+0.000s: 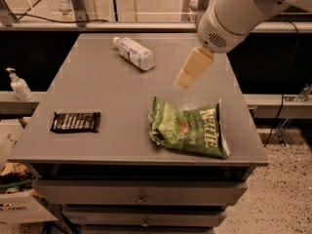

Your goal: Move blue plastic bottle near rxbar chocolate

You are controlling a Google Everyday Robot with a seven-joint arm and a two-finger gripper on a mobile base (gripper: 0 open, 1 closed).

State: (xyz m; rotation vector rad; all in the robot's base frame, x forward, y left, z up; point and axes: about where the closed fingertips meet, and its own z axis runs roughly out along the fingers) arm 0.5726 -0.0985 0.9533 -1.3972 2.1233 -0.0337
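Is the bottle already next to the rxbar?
No, the bottle lies far back on the table, well apart from the rxbar at front left; the gripper hovers right of the bottle.

The white arm (258,6) is seen entering from the upper right corner, angled down and to the left. A rounded wrist housing (222,30) is carried at its end. The gripper (185,81) is extended below it, tilted down-left and apparently held in the air.
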